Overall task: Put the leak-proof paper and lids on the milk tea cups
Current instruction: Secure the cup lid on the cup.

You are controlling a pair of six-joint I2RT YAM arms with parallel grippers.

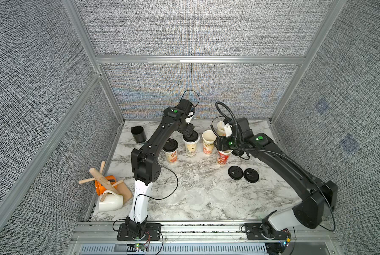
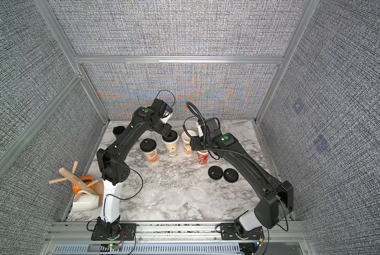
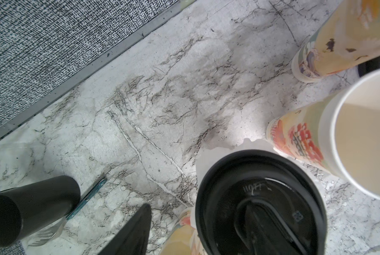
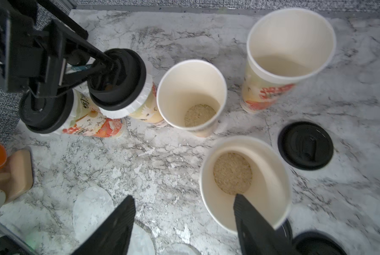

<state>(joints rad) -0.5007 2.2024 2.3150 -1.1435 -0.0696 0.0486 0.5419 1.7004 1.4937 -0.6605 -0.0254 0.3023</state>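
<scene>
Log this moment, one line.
left gripper: at black plastic lid on printed paper cup | right gripper: open over rim of uncovered cup | translucent round sheets: on table

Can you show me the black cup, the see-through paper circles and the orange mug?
black cup (image 1: 139,136): in a top view, on its side wall.
paper circles (image 4: 92,209): right wrist view, middle of one sheet.
orange mug (image 1: 99,187): in a top view, on its orange side.

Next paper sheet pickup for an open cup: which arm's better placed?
Likely right. The right gripper is open and empty, with the leak-proof paper lying closer to it; the left gripper is at a black lid farther back.
</scene>
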